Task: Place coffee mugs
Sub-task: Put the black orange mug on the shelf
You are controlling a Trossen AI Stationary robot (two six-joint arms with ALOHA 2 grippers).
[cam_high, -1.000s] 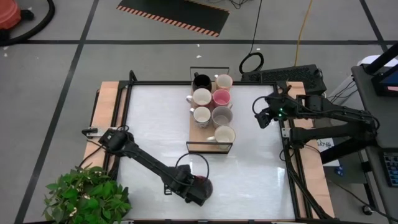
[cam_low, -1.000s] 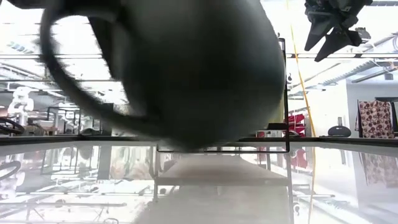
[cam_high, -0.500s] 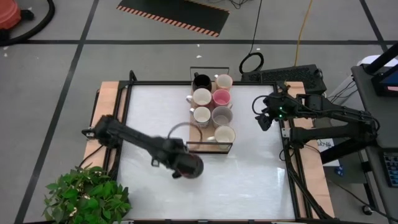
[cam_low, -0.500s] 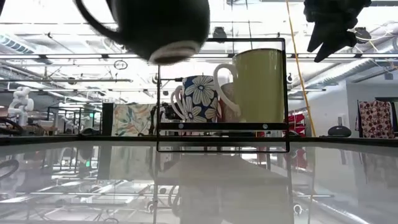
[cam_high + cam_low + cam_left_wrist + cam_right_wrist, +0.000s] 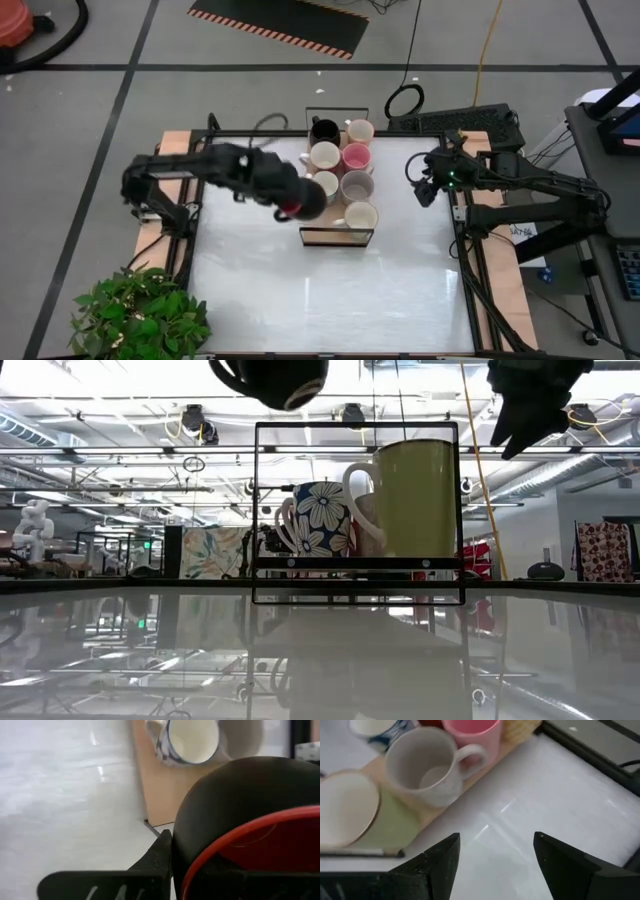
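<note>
My left gripper (image 5: 296, 206) holds a mug that is black outside and red inside (image 5: 310, 202), high over the left edge of the long wooden tray (image 5: 316, 222). In the low view only the mug's underside (image 5: 272, 376) shows, at the top. Several mugs stand on their bases on the tray: black (image 5: 324, 130), pink (image 5: 357, 156), grey (image 5: 357, 184), a flowered one (image 5: 324, 183) and cream ones (image 5: 361, 216). My right gripper (image 5: 424, 190) hangs open above the table, right of the tray, with nothing between its fingers (image 5: 440, 862). My left gripper is shut on the mug's wall at the red rim (image 5: 202, 862). One finger (image 5: 157, 860) lies against the black outside; the other finger shows inside the mug, against the red. The fingers slant down from the table's left. The mug is lifted clear and tilted, its mouth toward the gripper.
A black wire frame (image 5: 358, 426) rises around the tray. The tray's near left corner (image 5: 152, 817) shows bare wood beside the flowered mug (image 5: 187, 742). A potted plant (image 5: 140, 320) sits at the table's near left corner. White tabletop (image 5: 330, 290) lies open on the near side.
My left gripper has carried the mug from the table's near edge up and toward the far edge, ending high at the tray's left side. The mug has stayed in the shut fingers and turned with the wrist. My right arm has kept its place.
</note>
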